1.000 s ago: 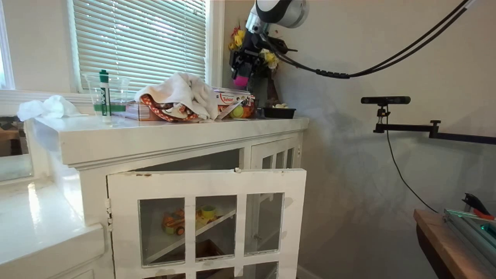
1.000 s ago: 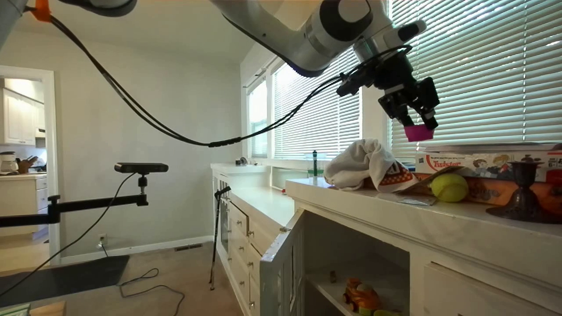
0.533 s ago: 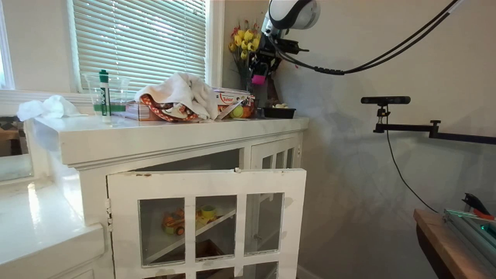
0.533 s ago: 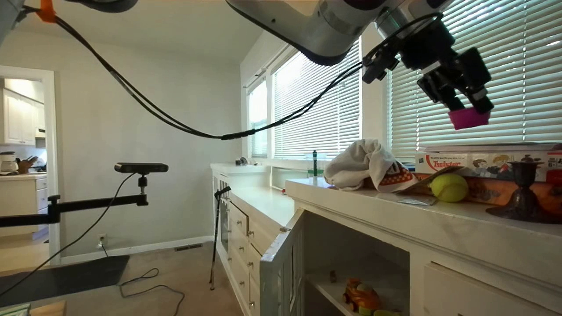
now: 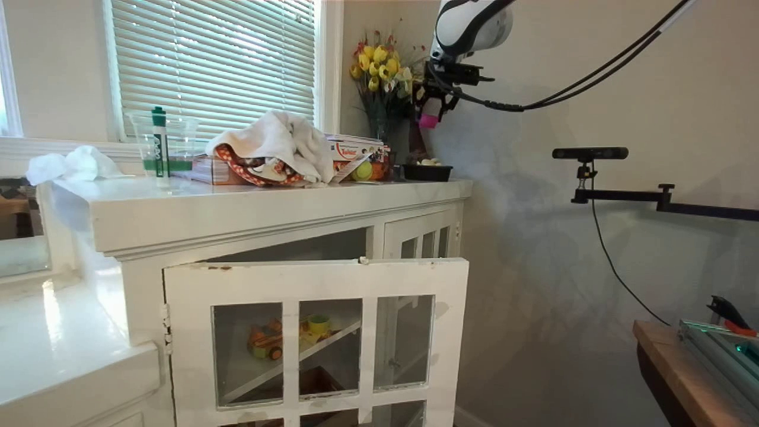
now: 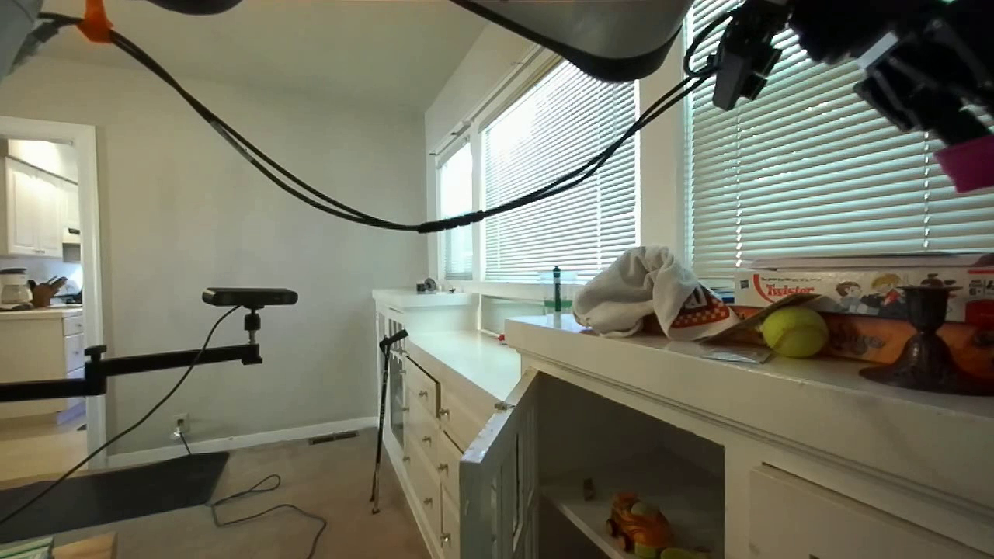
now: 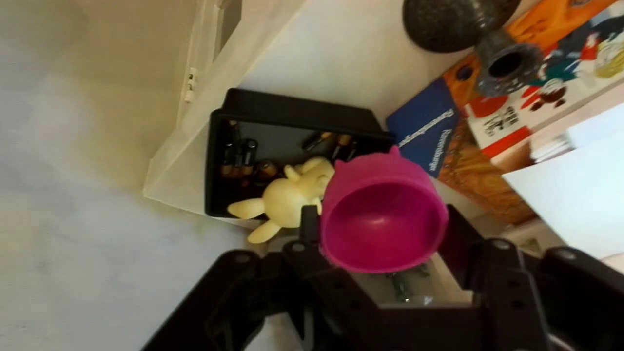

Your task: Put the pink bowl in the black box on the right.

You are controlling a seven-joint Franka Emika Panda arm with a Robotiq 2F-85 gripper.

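The pink bowl (image 7: 382,229) is held between the two black fingers of my gripper (image 7: 380,214), which press on its sides. It also shows in both exterior views (image 5: 428,121) (image 6: 967,164), in the air above the counter; in one of these the right frame edge cuts it off. The black box (image 7: 302,112) stands on the counter's end, and also shows in an exterior view (image 5: 427,173), below the bowl. It holds several batteries and a pale yellow rabbit-like figure (image 7: 287,197) that sticks out over its rim. In the wrist view the bowl hides the box's near right corner.
A dark metal candle holder (image 7: 504,63) and game boxes (image 6: 862,287) stand beside the box. A vase of flowers (image 5: 379,71) is behind the gripper. A tennis ball (image 6: 795,332) and a cloth (image 5: 278,142) lie on the counter. A cabinet door (image 5: 317,279) stands open below.
The arm has carried the pink bowl rightward in both exterior views, from over the game boxes to above the black box. The gripper stays shut on it. The counter objects have not moved.
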